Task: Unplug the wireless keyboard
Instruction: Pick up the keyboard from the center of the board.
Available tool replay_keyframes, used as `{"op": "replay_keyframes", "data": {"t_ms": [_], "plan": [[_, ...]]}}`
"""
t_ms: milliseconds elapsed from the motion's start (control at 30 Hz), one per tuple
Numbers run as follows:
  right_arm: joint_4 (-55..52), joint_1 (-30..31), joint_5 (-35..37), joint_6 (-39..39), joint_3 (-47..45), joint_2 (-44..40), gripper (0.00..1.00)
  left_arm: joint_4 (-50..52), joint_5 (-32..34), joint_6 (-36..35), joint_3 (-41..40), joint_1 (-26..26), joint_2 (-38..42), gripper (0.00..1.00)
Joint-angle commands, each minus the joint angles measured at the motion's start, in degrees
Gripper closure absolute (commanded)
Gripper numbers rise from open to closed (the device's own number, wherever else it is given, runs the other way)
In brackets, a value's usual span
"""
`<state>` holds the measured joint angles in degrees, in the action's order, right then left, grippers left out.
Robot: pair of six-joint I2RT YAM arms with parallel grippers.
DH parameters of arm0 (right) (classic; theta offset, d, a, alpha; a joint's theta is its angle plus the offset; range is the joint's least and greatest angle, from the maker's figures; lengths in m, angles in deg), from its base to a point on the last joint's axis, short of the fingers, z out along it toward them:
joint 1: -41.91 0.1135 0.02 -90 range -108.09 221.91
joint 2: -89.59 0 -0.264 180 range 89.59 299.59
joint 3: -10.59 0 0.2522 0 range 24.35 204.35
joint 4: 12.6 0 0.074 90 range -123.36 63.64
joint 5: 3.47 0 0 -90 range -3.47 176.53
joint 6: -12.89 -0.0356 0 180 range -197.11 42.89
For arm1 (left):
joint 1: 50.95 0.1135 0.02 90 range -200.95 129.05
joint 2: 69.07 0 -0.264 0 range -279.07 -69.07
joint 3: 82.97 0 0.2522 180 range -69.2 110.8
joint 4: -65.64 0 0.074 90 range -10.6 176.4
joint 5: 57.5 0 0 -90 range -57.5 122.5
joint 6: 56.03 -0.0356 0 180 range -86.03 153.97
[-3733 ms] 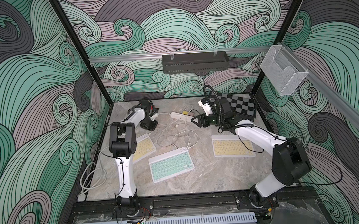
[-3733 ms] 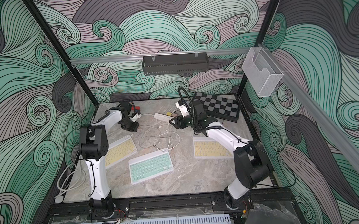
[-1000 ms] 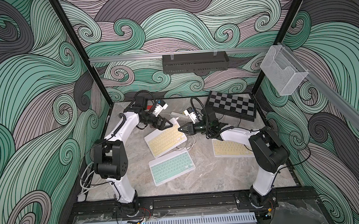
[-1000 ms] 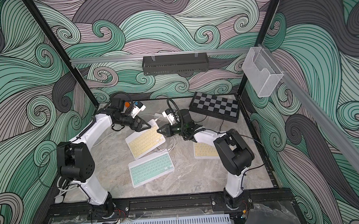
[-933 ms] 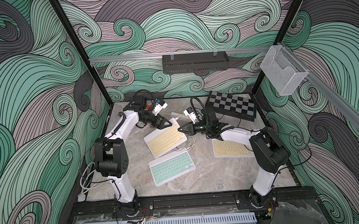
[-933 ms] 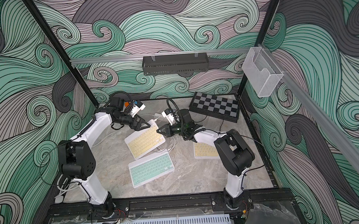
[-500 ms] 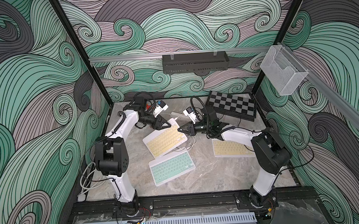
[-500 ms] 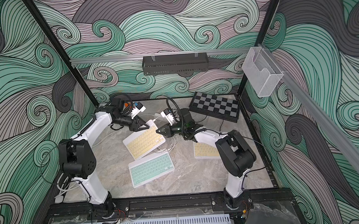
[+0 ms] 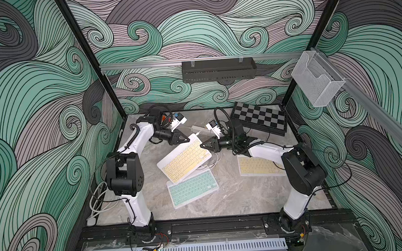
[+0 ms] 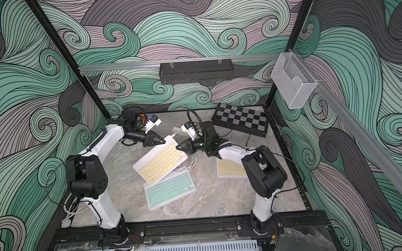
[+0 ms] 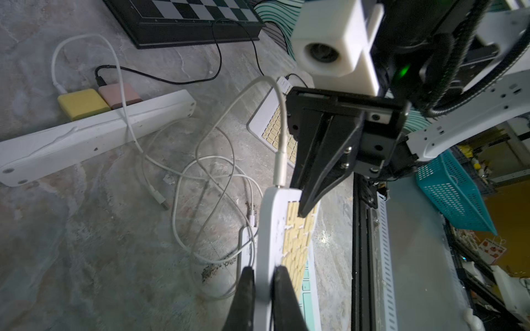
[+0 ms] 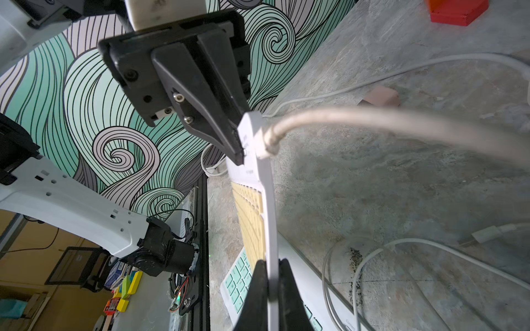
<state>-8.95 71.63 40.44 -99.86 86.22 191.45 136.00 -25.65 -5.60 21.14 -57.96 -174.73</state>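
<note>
Your left gripper (image 9: 188, 140) and right gripper (image 9: 201, 146) both pinch tight the far end of the yellow keyboard (image 9: 184, 160), lifted at the far middle. Its white cable (image 11: 279, 169) is still plugged in. Pulling it out is left.

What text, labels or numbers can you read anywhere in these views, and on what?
Nothing reads legibly.
Key legends on the lifted yellow keyboard, teal keyboard and flat yellow keyboard: too small.
The small print on the lifted keyboard's rim: blurred.
Mark on the white plug: too small to read.
</note>
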Motion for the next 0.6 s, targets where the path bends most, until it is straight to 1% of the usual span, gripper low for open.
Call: {"op": "replay_keyframes", "data": {"t_ms": [0,33,67,100,133,167,267,367,467,500,567], "plan": [[3.94,1.31,-1.65,-0.43,2.62,-2.05,1.0,1.03,-0.64,1.49,2.37,-0.2,0.06,1.0],[4.07,1.25,-1.94,-0.72,2.65,-2.21,0.98,0.85,-0.95,1.89,2.38,-0.2,0.35,1.0],[4.61,1.07,-2.44,-1.44,2.57,-2.39,0.91,0.45,-1.33,2.47,2.21,-0.2,0.92,1.0],[5.22,0.89,-2.78,-2.49,2.55,-2.61,0.77,0.04,-1.84,3.13,2.1,-0.2,1.6,1.0],[5.81,0.64,-3.18,-3.53,2.52,-2.81,0.68,-0.44,-2.47,3.79,1.82,-0.2,2.3,1.0],[7.5,0.23,-4.0,-5.45,2.19,-3.07,0.62,-0.87,-3.2,4.57,1.53,-0.19,3.01,1.0],[14.15,-1.22,-5.41,-11.82,0.79,-4.14,0.51,-1.71,-7.15,6.61,0.46,-0.28,5.6,1.0],[19.73,-2.74,-6.04,-17.47,-0.03,-5.5,0.47,-6.5,-9.88,10.31,-3.07,-0.78,9.56,1.0],[25.35,-3.73,-5.64,-22.89,-0.67,-6.32,0.44,-15.1,-12.06,16.77,-7.57,-1.16,13.72,1.0],[26.91,-3.95,-5.57,-24.19,-0.57,-6.49,0.44,-16.87,-12.79,18.47,-8.56,-1.4,14.78,1.0],[27.57,-4.05,-5.52,-24.82,-0.03,-6.5,0.44,-17.68,-14.53,19.42,-8.95,-1.83,15.82,1.0]]}}
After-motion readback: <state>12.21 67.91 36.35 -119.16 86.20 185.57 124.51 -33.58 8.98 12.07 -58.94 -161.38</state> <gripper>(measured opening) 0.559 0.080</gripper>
